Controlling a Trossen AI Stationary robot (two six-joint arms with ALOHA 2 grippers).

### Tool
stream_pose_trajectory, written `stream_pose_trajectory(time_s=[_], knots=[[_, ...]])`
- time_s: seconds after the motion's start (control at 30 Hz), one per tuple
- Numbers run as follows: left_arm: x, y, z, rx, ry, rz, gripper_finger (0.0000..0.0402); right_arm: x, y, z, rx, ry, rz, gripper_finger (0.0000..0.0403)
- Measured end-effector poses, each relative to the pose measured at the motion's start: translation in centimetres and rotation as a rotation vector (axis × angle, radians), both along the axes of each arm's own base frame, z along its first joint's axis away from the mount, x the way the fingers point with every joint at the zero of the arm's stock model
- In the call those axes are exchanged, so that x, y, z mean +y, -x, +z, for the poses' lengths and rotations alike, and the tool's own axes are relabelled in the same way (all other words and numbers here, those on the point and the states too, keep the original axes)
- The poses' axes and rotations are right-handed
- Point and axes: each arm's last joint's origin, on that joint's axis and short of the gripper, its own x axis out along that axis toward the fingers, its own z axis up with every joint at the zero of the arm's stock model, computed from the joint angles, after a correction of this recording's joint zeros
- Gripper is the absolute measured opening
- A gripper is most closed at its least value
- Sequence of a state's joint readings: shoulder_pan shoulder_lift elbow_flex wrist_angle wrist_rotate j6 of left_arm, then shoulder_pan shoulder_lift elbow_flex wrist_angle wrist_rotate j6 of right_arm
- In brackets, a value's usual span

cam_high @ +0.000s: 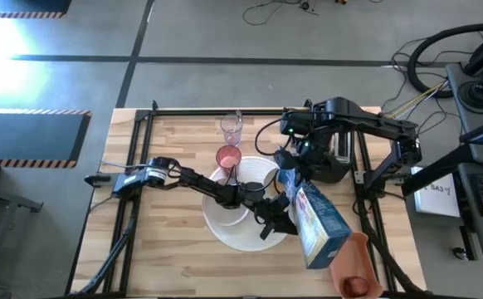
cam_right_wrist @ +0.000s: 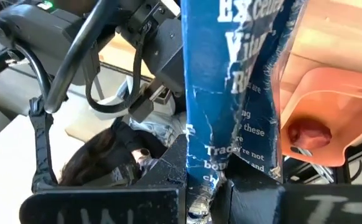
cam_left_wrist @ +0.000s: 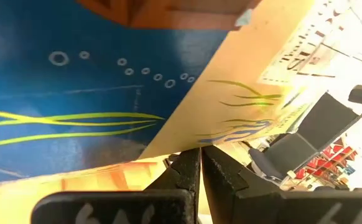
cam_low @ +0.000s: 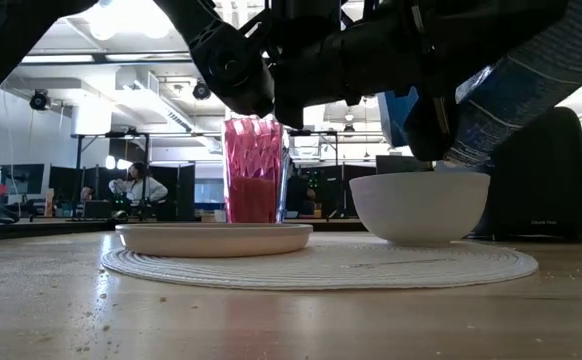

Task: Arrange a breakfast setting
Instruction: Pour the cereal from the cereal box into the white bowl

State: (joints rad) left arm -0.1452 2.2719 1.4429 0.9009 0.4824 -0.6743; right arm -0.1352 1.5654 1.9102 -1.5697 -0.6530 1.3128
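Wooden table (cam_high: 167, 249) is carrying the breakfast setting, and the near right corner is holding an orange-red tray (cam_high: 362, 249) with the dark-red fruit (cam_high: 356, 285) lying in it. Just inward of the tray, a blue cereal box (cam_high: 320, 224) is hanging tilted above the table. Its long axis is running from that corner up toward the table centre.

The right gripper (cam_right_wrist: 206, 186) is clamping the box at its torn inner end. The left gripper (cam_left_wrist: 199, 155) is hovering just beside the box over the large white round placemat (cam_high: 241, 239), with its fingers pressed together. They are not pinching any part of the box.

The small white bowl (cam_low: 419, 205) is standing on the large placemat, directly under the gripped end of the box, so the right arm is the nearer one. Any pour is likely depending on tipping that end down over the bowl.

Farther back, the pink tumbler (cam_high: 228, 158) and then the clear glass (cam_high: 231, 127) are standing upright.
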Motion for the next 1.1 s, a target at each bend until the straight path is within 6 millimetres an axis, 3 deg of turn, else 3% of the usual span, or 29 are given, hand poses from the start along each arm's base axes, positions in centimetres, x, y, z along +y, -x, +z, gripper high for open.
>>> stream_pose_trajectory(time_s=[0.2, 0.37, 0.9, 1.1], knots=[[0.0, 0.0, 0.1, -0.022, -0.006, -0.005, 0.0, -0.5, 0.2, 0.0, -0.019, 0.058, 0.014, 0.0014], [0.2, 0.2, 2.4, -0.126, 0.023, 0.005, 0.0, -0.1, -0.3, -0.6, 0.017, 0.064, 0.014, 0.0014], [0.2, 0.3, 1.7, -0.091, -0.01, -0.075, 0.0, 2.3, 0.7, 0.5, -0.016, 0.034, 0.072, 0.0014], [0.2, 0.8, -1.0, 0.009, -0.119, -0.116, 0.0, 3.1, 1.5, 1.2, -0.048, 0.05, 0.098, 0.0014]])
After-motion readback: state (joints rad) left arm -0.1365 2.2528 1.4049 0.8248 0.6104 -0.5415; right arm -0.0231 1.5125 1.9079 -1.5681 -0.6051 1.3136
